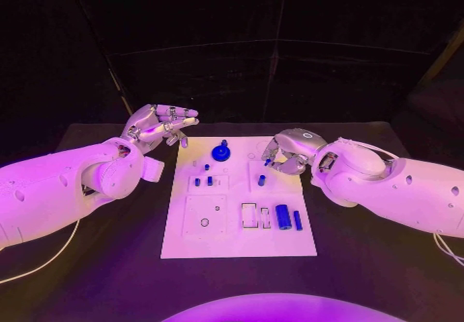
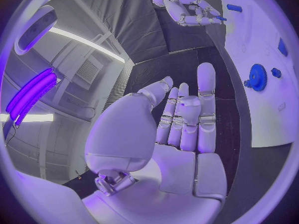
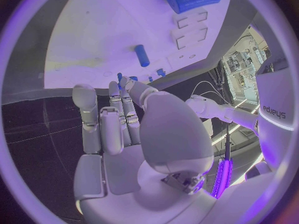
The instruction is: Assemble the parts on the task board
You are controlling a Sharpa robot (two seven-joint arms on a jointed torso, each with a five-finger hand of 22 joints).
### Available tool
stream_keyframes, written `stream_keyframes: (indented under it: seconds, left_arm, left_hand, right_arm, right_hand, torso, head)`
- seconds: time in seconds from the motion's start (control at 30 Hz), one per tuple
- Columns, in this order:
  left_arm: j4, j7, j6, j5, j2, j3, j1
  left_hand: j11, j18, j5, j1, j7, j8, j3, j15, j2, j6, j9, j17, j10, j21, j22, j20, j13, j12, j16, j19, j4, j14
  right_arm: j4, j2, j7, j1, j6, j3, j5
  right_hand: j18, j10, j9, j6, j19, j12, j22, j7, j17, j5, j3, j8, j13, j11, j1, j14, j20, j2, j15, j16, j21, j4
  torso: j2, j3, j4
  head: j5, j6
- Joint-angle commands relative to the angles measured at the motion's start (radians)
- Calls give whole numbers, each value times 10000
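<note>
Task board [image 1: 188,235] lies mid-counter [image 1: 367,268]; blue gear [image 1: 222,153] at its far edge, pegs [image 1: 283,216] near the right side. Right robot hand [image 1: 283,154] hovers over the far right corner, pinching a small blue part [image 3: 119,76]. Left robot hand [image 1: 159,124] empty, fingers apart. Advice: align the part upright before lowering. No legible writing on the board.

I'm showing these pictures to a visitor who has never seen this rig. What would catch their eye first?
Probably the white task board in the middle of the black table, with a blue gear lying flat near its far edge and two blue cylinders lying near its right side. Next come the two silver hands: the left hand hovers just off the board's far left corner holding nothing, and the right hand curls over the far right part.
</note>
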Motion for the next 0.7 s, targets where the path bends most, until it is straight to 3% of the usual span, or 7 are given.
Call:
stream_keyframes:
  seconds: [0.03, 0.27, 0.5, 0.6, 0.7]
  left_arm:
    - [-19, 109, 23, 94, 31, 7, 12]
    - [-85, 121, 34, 96, 104, 7, 12]
    - [-196, 108, 27, 221, 238, 6, -1]
    - [-230, 104, 11, 252, 272, 6, -7]
    - [-236, 108, -5, 263, 287, 6, -9]
  left_hand:
    - [12, 133, -20, -59, 26, 61, -47, 0, 36, 47, -15, -9, 74, -47, -9, -6, 16, 61, -33, -88, -16, -34]
    - [16, 134, -19, -58, 30, 60, -56, 2, 37, 39, -16, -21, 63, -59, -16, -5, 15, 62, -40, -93, -14, -44]
    - [18, 134, -19, -59, 33, 59, -60, 3, 41, 36, -17, -26, 59, -64, -20, -4, 14, 63, -42, -94, -11, -48]
    - [18, 134, -19, -59, 33, 59, -60, 3, 41, 36, -17, -26, 59, -64, -20, -4, 14, 63, -42, -94, -11, -48]
    - [18, 134, -19, -59, 33, 59, -60, 3, 41, 36, -17, -26, 59, -64, -20, -4, 14, 63, -42, -94, -11, -48]
  right_arm:
    - [348, 95, 116, 22, -411, 11, 226]
    - [550, 669, 187, 21, -202, 11, 345]
    - [252, 1463, 411, 3, 350, -8, 522]
    - [58, 1773, 486, -127, 539, -26, 582]
    - [-54, 1966, 530, -254, 641, -35, 601]
  right_hand:
    - [-24, 60, 1, 63, 65, 32, 12, 12, 9, 2, 26, 24, -8, 25, -28, 525, -8, -85, -60, 68, 63, -17]
    - [-20, 58, -3, 59, 52, 25, -12, 18, -13, 16, 41, 16, -14, 29, -25, 522, -10, -88, -60, 59, 56, -27]
    - [-12, 52, -8, 51, 29, 15, -59, 25, -15, 27, 58, 5, -20, 35, -23, 521, -10, -81, -58, 60, 39, -32]
    - [-12, 48, -11, 47, 24, 7, -64, 34, -24, 35, 63, -4, -26, 43, -41, 520, -9, -77, -53, 58, 41, -26]
    - [-12, 48, -12, 47, 26, 7, -61, 35, -21, 37, 63, -5, -27, 44, -43, 520, -9, -76, -53, 59, 42, -25]
  torso:
    - [14, -7, 21]
    - [25, -13, 5]
    - [28, -27, 39]
    - [19, -18, -5]
    - [15, -19, 9]
  head:
    - [167, 27]
    - [485, -35]
    - [732, -102]
    - [921, -165]
    - [989, -216]
